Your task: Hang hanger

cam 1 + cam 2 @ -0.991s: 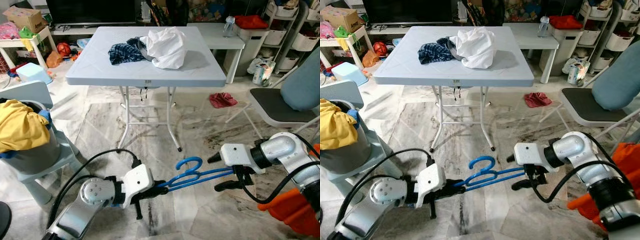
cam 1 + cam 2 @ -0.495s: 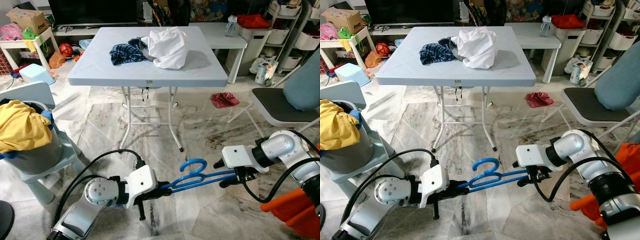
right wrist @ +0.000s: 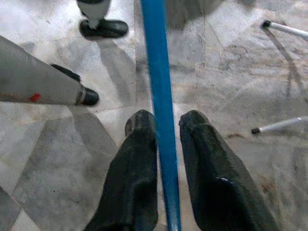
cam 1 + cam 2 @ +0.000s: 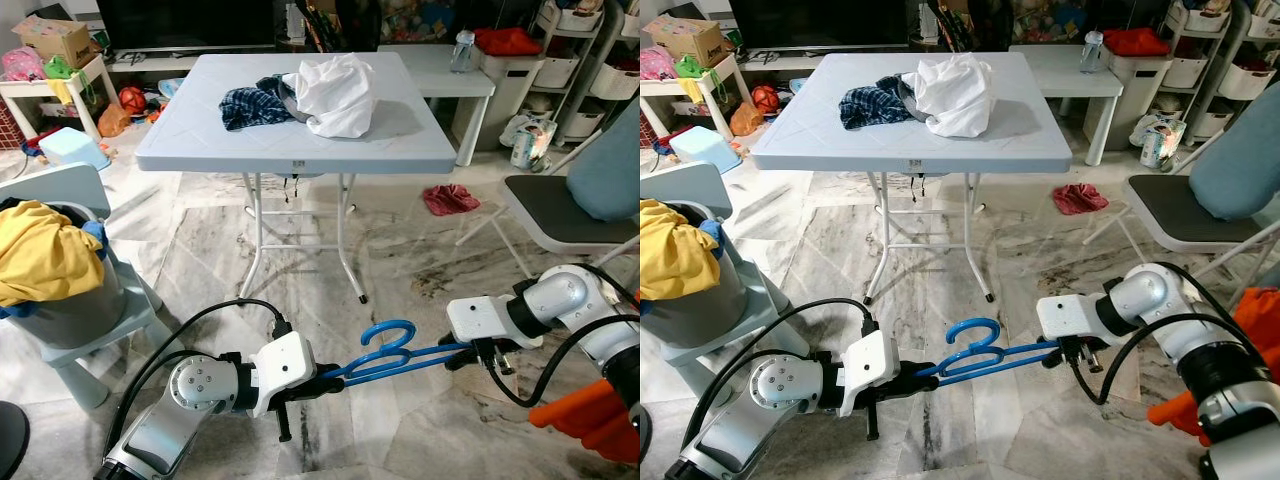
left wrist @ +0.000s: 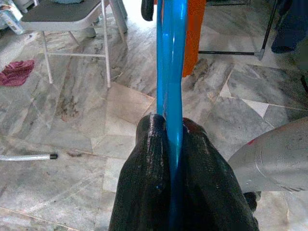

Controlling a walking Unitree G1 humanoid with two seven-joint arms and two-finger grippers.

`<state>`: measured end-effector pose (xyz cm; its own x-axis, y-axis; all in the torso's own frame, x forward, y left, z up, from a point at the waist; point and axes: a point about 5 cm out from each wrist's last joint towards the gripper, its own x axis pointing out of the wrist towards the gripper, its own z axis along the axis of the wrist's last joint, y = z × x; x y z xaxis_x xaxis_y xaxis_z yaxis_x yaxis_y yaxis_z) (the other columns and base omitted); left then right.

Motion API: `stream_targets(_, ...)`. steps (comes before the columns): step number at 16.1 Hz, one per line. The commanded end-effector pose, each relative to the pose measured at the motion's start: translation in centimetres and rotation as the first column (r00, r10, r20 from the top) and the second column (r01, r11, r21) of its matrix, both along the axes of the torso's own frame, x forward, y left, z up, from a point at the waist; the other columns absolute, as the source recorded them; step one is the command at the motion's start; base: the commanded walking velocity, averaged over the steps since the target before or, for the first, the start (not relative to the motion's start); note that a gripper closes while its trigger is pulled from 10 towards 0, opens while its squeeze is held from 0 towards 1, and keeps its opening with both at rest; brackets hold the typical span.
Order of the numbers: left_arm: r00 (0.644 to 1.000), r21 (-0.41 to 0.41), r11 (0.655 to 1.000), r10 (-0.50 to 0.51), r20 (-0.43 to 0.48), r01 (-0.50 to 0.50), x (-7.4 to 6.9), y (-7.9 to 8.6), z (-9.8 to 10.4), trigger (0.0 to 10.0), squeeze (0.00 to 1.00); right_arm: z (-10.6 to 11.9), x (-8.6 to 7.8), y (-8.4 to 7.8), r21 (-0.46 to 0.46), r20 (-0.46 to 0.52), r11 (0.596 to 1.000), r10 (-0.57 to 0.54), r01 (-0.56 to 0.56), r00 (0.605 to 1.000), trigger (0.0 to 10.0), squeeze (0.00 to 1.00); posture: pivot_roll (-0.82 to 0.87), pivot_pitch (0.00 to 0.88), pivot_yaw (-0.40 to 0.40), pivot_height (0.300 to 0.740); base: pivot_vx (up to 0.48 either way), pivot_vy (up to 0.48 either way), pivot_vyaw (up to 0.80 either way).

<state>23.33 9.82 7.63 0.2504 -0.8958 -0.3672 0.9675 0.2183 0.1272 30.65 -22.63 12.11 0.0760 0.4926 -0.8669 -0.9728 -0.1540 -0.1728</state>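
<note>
A blue plastic hanger [image 4: 400,362] hangs level well above the marble floor, its hook [image 4: 385,335] turned up and away from me. My left gripper [image 4: 325,378] is shut on the hanger's left end; in the left wrist view its fingers [image 5: 149,159] pinch the blue bar [image 5: 171,72]. My right gripper [image 4: 462,355] is around the right end, not yet gripping it. In the right wrist view its two black fingers [image 3: 139,144] sit close on either side of the bar [image 3: 161,86].
A grey folding table [image 4: 290,150] stands ahead with a white cloth [image 4: 335,95] and a checked cloth [image 4: 250,105] on it. A basket with yellow laundry [image 4: 40,260] is at left, a folding chair [image 4: 560,210] at right, a red rag [image 4: 448,198] on the floor.
My right gripper's fingers stood wide apart around the hanger's right end a second ago; they have drawn closer to the bar. The left gripper kept its hold. The camera shifted slightly.
</note>
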Motion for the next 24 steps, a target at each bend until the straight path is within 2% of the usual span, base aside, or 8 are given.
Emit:
stream_targets(1,1.0,0.004,1.0,-0.019,0.02,0.019,0.1,-0.3,0.4,10.0,0.0,0.4,0.4,-0.1,-0.023,0.028,1.0,0.012,-0.012,1.0,0.0,0.0,-0.12,0.0,0.011,0.74,0.0,0.0,0.0)
stream_targets(8,1.0,0.012,1.0,-0.023,0.01,0.023,0.0,-0.2,0.1,10.0,0.0,0.2,0.6,-0.3,-0.023,0.036,1.0,0.002,-0.001,0.999,0.0,0.0,-0.12,0.0,0.009,0.74,0.0,0.0,0.0)
stream_targets(9,1.0,0.01,1.0,-0.014,0.005,0.014,0.1,-0.2,0.1,10.0,0.63,0.2,0.6,-0.3,-0.023,0.036,1.0,0.0,0.001,0.999,0.0,0.0,-0.12,0.0,0.009,0.74,0.0,0.0,0.0)
stream_targets(10,1.0,0.009,1.0,0.001,0.001,-0.001,0.1,-0.1,0.0,10.0,1.0,0.1,0.7,-0.4,-0.023,0.043,1.0,-0.011,0.012,0.999,0.0,0.0,-0.12,0.0,0.008,0.74,0.0,0.0,0.0)
stream_targets(14,1.0,-0.001,1.0,0.008,0.021,-0.008,0.1,-0.2,0.2,10.0,1.0,-0.1,1.2,-0.9,-0.059,0.108,0.997,-0.049,0.056,0.993,0.0,0.0,-0.12,0.0,0.001,0.74,0.0,0.0,0.0)
stream_targets(17,0.997,0.015,1.0,-0.003,0.071,0.002,0.2,-0.2,0.5,10.0,1.0,-0.5,2.2,-1.8,-0.153,0.243,0.978,-0.098,0.138,0.965,0.0,0.0,-0.11,0.0,-0.009,0.74,0.0,0.0,0.0)
stream_targets(23,0.992,0.045,0.998,0.049,0.112,-0.054,0.6,0.8,0.5,10.0,1.0,-0.7,2.8,-2.6,-0.167,0.331,0.956,-0.175,0.24,0.927,0.0,0.0,-0.11,0.0,-0.013,0.74,0.0,0.0,0.0)
stream_targets(24,0.99,0.044,0.995,0.082,0.11,-0.088,0.5,1.1,0.3,10.0,1.0,-0.9,2.8,-2.9,-0.14,0.342,0.948,-0.224,0.285,0.913,0.0,0.0,-0.11,0.0,-0.016,0.74,0.0,0.0,0.0)
